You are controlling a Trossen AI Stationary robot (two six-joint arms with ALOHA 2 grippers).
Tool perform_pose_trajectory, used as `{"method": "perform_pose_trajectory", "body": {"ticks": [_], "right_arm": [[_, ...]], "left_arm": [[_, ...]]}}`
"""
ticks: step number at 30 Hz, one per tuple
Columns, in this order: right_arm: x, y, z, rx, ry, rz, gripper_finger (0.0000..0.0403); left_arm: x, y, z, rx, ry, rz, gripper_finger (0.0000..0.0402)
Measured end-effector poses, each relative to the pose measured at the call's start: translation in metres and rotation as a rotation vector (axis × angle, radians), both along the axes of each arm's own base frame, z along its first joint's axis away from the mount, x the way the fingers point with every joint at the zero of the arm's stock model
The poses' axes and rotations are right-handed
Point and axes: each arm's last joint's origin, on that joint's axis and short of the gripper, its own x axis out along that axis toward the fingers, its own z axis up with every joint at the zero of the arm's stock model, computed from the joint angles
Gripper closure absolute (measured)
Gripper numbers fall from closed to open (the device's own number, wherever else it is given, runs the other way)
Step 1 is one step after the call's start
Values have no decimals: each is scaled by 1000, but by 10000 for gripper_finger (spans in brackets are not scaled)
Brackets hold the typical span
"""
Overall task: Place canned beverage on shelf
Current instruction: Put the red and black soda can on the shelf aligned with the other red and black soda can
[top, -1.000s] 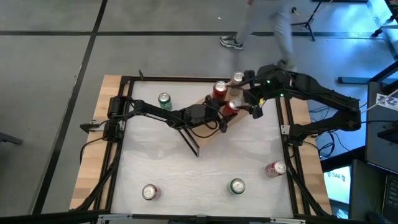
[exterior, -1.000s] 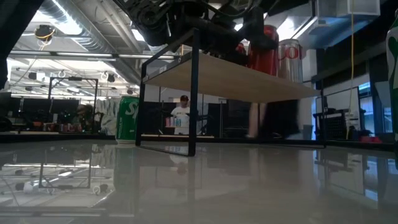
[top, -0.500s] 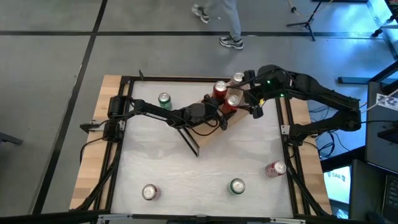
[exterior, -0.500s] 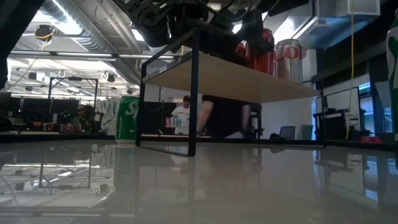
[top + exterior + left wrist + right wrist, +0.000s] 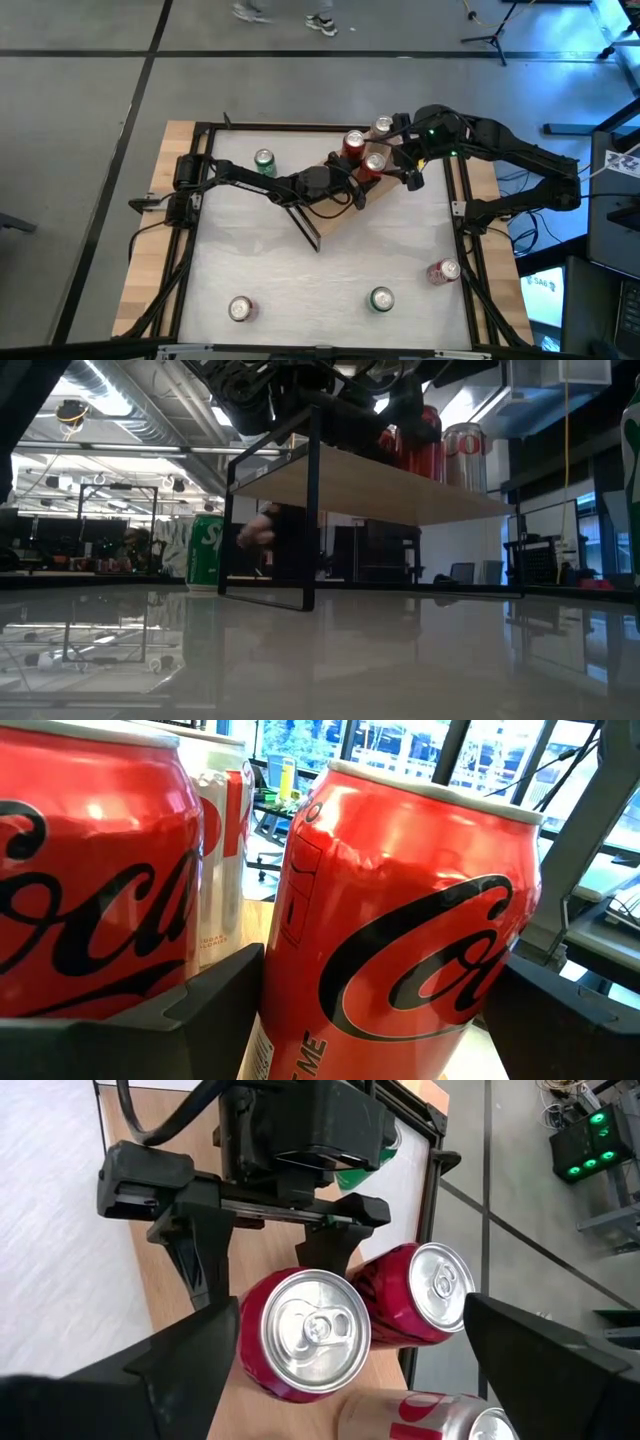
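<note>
The shelf (image 5: pixel 343 216), a light-wood plank on a black frame, stands slanted at the table's far middle, and it also shows in the low view (image 5: pixel 400 488). On its far end stand a red can (image 5: pixel 353 143), a silver can (image 5: pixel 382 127) and a second red can (image 5: pixel 375 163). My left gripper (image 5: pixel 366 171) reaches in from the left and is shut on that second red can (image 5: pixel 305 1330). My right gripper (image 5: pixel 408 166) is open just right of the can, its fingers wide apart on either side of it without touching. My left gripper pinches the red can's side wall (image 5: pixel 285 970) between its two fingers (image 5: pixel 200 1265), one on each side. The fingers come level from the table's left side. The can is upright over the plank, close beside the other red can; its bottom is hidden.
A green can (image 5: pixel 264 161) stands on the table left of the shelf, and it also shows in the low view (image 5: pixel 205 550). Near the front are a silver can (image 5: pixel 240 308), a green can (image 5: pixel 381 298) and a red can (image 5: pixel 443 270). A person passes beyond the far edge.
My left gripper has stayed almost still, holding the red can beside the other red can on the shelf. The can stays upright. A person has walked past behind the table.
</note>
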Motion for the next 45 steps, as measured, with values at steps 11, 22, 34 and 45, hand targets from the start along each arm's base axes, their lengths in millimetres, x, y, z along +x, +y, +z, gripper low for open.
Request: {"method": "perform_pose_trajectory", "body": {"ticks": [11, 22, 34, 45], "right_arm": [[0, 0, 0, 1, 1, 0, 24], [0, 0, 0, 1, 1, 0, 24], [-2, 1, 0, 3, 9, 0, 24], [-23, 6, 12, -16, -39, -8, 24]], "left_arm": [[1, -1, 0, -1, -1, -54, 87], [1, -1, 1, 0, -6, -53, 46], [1, -2, 0, 3, -3, -97, 29], [1, -3, 0, 76, 34, -108, 29]]}}
